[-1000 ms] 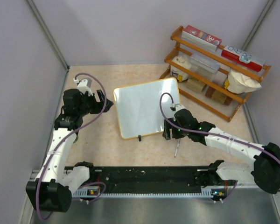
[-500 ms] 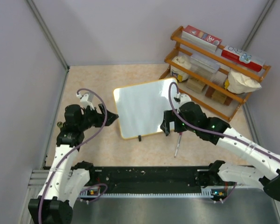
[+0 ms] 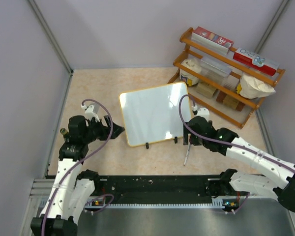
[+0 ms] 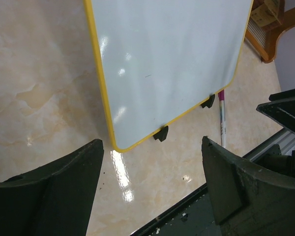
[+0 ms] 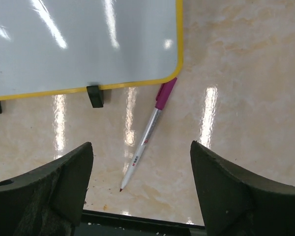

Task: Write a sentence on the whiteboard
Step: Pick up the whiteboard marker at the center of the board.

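Whiteboard (image 3: pixel 154 114) flat on table (image 3: pixel 98 88), mid-field, just in front of wooden shelf (image 3: pixel 226 73). Surface glossy white with light glare, blank but for one faint speck, possibly a smudge. Thin yellow frame, rounded corners, two black clip feet (image 5: pixel 94 95) on near edge. Pen (image 5: pixel 147 132), white body with magenta cap, lies at board's near right corner, cap about touching frame. Left gripper (image 4: pixel 151 144) spread, empty, off board's near left corner. Right gripper (image 5: pixel 141 147) spread, empty, above pen.
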### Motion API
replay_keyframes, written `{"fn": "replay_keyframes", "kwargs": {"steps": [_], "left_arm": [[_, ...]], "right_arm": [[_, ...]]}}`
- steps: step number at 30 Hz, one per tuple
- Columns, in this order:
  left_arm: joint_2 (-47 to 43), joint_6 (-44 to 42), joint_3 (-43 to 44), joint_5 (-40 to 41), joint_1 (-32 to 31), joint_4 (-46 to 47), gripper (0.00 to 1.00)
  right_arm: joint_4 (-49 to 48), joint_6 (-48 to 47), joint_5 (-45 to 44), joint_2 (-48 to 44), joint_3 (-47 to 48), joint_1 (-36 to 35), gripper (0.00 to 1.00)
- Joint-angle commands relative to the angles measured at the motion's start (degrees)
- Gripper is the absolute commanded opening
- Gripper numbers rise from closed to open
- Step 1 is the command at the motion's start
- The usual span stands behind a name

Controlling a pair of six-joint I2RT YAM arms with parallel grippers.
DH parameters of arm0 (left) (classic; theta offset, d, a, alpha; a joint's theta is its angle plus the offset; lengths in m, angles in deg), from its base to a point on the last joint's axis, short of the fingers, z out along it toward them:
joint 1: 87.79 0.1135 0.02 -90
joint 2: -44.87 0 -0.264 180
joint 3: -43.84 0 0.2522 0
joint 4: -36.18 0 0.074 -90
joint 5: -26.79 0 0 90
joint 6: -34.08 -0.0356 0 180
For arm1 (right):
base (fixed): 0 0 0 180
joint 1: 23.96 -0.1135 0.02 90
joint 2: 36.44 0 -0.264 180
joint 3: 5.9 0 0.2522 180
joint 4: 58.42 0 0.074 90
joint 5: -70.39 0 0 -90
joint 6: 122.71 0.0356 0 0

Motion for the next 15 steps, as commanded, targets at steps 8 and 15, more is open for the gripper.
{"fn": "replay_keyframes", "kwargs": {"steps": [8,15], "left_arm": [[4.4,0.7,0.7,-3.8,0.0,5.7,0.84],[5.3,-0.2,1.5,-3.9,0.1,5.2,0.84]], "right_arm": [[-6.5,6.2,-2.5,8.5,-4.8,-0.5,0.55],[-13.1,7.9,0.8,14.6,-7.5,-0.4,0.46]]}}
